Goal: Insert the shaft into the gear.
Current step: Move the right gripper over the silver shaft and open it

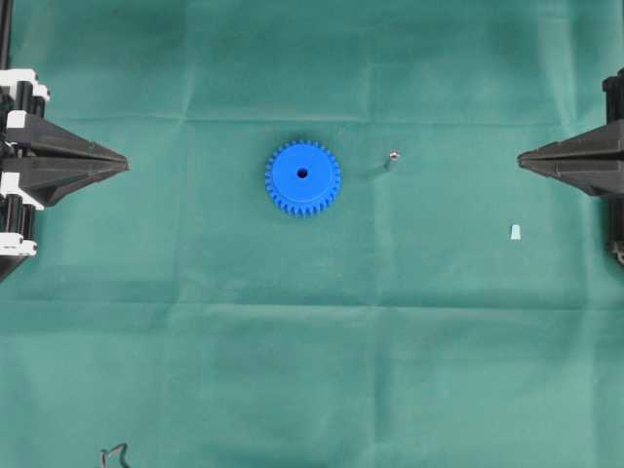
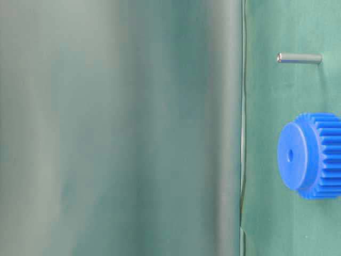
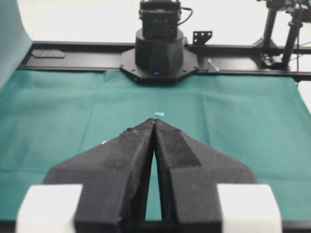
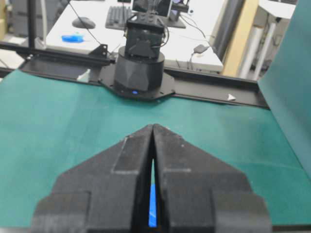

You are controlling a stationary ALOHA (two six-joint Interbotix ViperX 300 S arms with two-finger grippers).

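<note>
The blue gear (image 1: pixel 302 177) lies flat on the green cloth near the table's middle, hub and centre hole facing up; the table-level view shows it too (image 2: pixel 306 156). The shaft (image 1: pixel 392 159), a thin silvery pin, stands upright on the cloth just right of the gear, apart from it (image 2: pixel 299 58). My left gripper (image 1: pixel 125 163) hovers at the left edge, shut and empty, tips pointing at the gear (image 3: pixel 154 121). My right gripper (image 1: pixel 520 159) sits at the right edge, shut and empty (image 4: pixel 152 126). A sliver of the blue gear (image 4: pixel 152 204) shows through the slit behind its tips.
A small white wedge (image 1: pixel 514 232) lies on the cloth near the right gripper, seen also past the left tips (image 3: pixel 159 114). The opposite arm bases (image 3: pixel 159 48) (image 4: pixel 140 68) stand at the table's ends. A dark cable (image 1: pixel 115 453) pokes in at the lower left.
</note>
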